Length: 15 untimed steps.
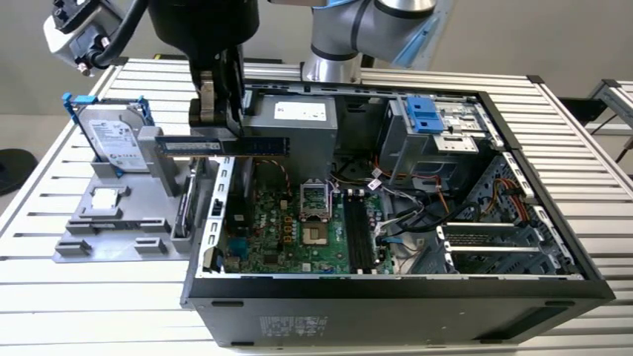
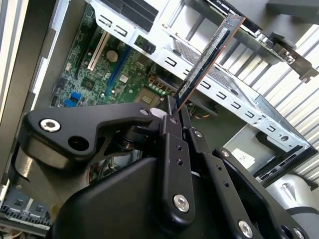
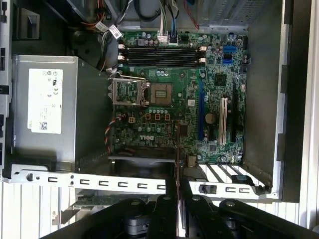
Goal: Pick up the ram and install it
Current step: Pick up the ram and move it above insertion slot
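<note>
We had the ram (image 1: 262,145) up in the air: a long, thin, dark stick with black chips, level and on edge, pinched in the gripper (image 2: 174,113) above the open case's (image 1: 396,297) wall.

End effector (image 1: 215,127) grips ram (image 1: 255,145), stick level, over computer case (image 1: 396,300) wall beside motherboard (image 1: 287,230).

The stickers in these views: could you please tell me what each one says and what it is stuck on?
Power supply, large white sticker: print too small to read.
Hard drive, white sticker on its face: too small to read.
Ram stick, pale sticker along its side: too small to read.
Computer case, sticker on the outer wall: too small to read.
</note>
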### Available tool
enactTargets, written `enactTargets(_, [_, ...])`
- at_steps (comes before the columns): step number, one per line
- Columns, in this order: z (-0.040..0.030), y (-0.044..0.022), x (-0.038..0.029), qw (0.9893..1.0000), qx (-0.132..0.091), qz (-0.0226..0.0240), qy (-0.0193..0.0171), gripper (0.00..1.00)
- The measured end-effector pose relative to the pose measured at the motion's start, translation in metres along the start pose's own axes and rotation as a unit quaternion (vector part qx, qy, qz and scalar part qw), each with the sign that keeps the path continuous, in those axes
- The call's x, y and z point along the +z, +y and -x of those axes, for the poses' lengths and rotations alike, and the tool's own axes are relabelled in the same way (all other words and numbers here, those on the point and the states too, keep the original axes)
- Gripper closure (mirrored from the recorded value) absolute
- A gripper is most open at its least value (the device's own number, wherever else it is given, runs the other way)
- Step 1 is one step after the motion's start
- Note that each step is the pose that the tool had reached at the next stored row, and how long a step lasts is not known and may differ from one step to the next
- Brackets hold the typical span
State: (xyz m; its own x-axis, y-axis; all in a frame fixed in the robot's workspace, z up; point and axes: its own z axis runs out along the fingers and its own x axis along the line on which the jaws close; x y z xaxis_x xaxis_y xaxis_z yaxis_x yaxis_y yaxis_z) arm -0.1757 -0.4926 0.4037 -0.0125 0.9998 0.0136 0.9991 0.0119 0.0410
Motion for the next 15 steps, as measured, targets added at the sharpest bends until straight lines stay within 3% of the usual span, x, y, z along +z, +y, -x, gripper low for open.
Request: enactTargets(15, [0.0002,0.0151,0.0006,1.0,0.0,0.0,0.0,1.0])
